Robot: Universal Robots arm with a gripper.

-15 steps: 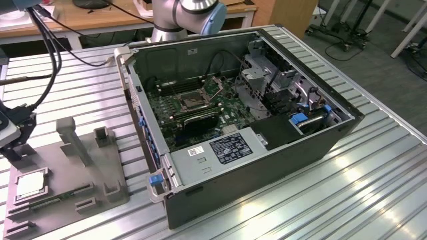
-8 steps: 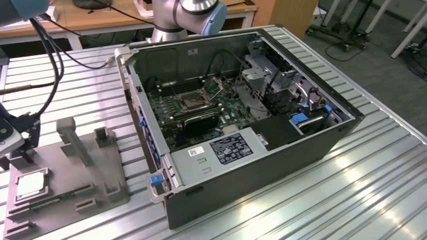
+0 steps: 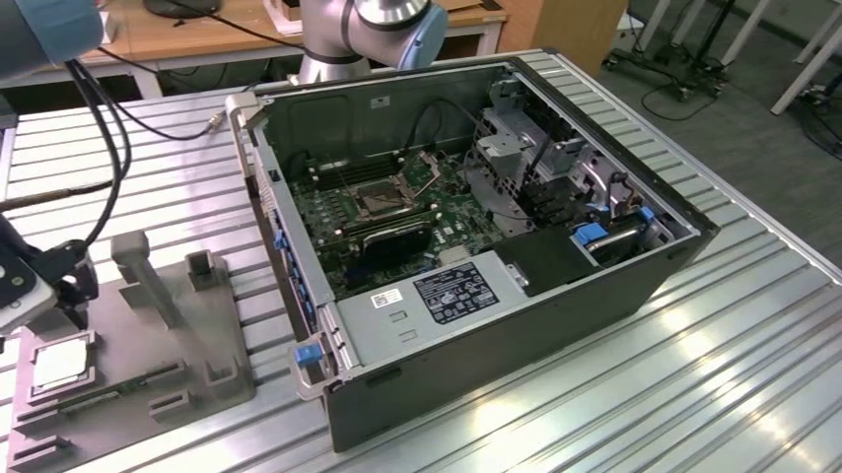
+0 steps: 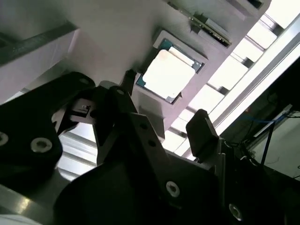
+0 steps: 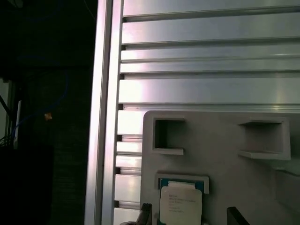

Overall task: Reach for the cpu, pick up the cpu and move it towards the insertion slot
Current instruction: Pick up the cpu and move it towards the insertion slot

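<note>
We found the cpu (image 3: 62,363) lying flat in a square recess of the grey fixture (image 3: 184,340), at the exterior view's left, well apart from the slot (image 3: 375,202). The slot sat on the motherboard (image 3: 394,236) inside the open case (image 3: 553,315). The gripper (image 3: 63,296) hung just above the cpu, its fingers spread wider than the chip and closed on nothing; we saw no contact.

Around the cpu, a memory stick (image 3: 112,387) lay along the fixture just beside it, and a grey post (image 3: 142,271) stood upright near the gripper. The case's side wall (image 3: 270,197) rose between the fixture and the slot. Black cables (image 3: 99,148) ran down beside the arm (image 3: 382,25). Everything rested on a slatted metal table (image 3: 684,394).

The exterior view gave us the case, the slot and the spacing between them and the fixture. In the second wrist view we saw the cpu (image 4: 168,72) from close by, pale face and greenish rim, framed between the dark fingers (image 4: 201,131), with the memory stick (image 4: 208,26) beyond it. In the first wrist view the cpu (image 5: 180,201) showed print on its face, a fingertip (image 5: 145,213) stood clear of its edge, and two rectangular pockets (image 5: 168,133) in the fixture (image 5: 215,164) lay past it, then the table's slats (image 5: 211,89).
</note>
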